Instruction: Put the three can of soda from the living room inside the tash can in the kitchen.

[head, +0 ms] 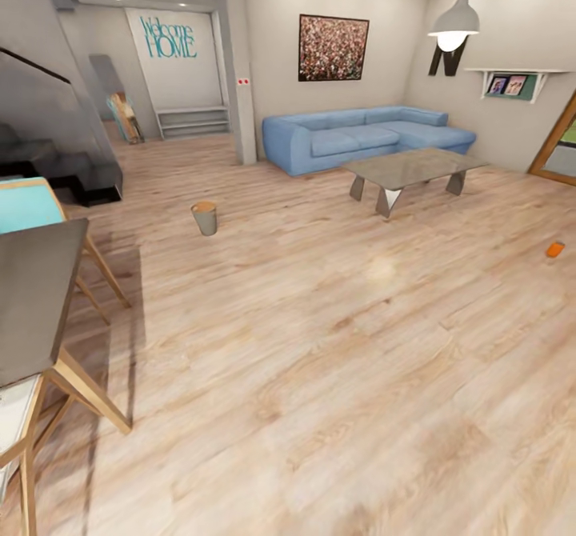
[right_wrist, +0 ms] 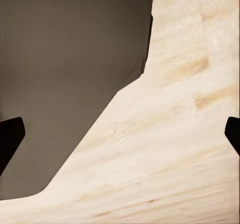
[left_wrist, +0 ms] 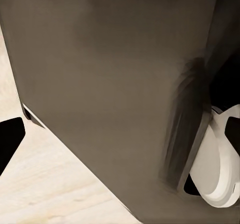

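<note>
One orange can of soda (head: 555, 249) lies on the wood floor at the far right, nearer than the coffee table. The tash can (head: 205, 218), a small tapered grey bin with a brown rim, stands upright on the floor at centre left. In the left wrist view my left gripper (left_wrist: 120, 139) is open with nothing between its dark fingertips (left_wrist: 10, 144), hanging beside my dark base. My right gripper (right_wrist: 120, 136) is open too, over bare floor beside the base, its fingertips (right_wrist: 10, 139) at the picture's edges.
A blue corner sofa (head: 360, 140) and a glass coffee table (head: 412, 170) stand at the back right. A dark table (head: 36, 296) with wooden chairs is close on the left, with black stairs (head: 56, 160) behind. A white wheel (left_wrist: 215, 169) of my base shows.
</note>
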